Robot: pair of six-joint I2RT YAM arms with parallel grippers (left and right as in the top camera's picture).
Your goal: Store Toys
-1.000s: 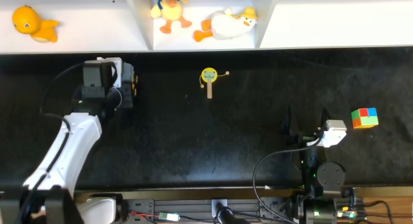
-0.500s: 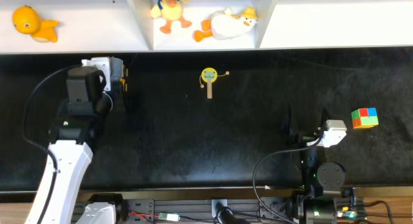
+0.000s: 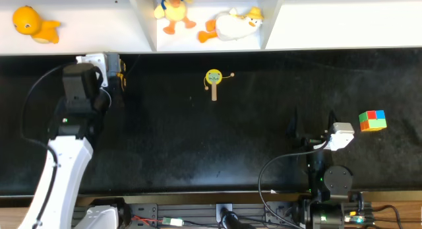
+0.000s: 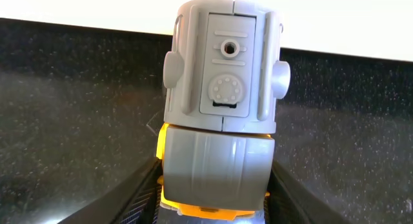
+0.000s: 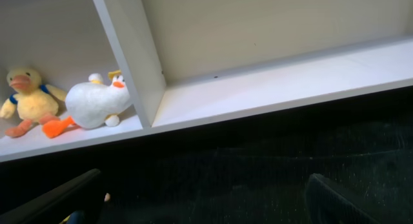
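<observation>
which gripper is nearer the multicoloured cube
Right. The right gripper sits near the cube; the left gripper, holding a grey toy, is across the table by the shelf.

Grey-and-yellow toy robot (image 4: pixel 222 101), multicoloured cube (image 3: pixel 372 121)

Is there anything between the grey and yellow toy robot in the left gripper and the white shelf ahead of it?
Nothing visible. Just bare black tabletop lies between the grey and yellow toy robot, held by the left gripper, and the white shelf.
</observation>
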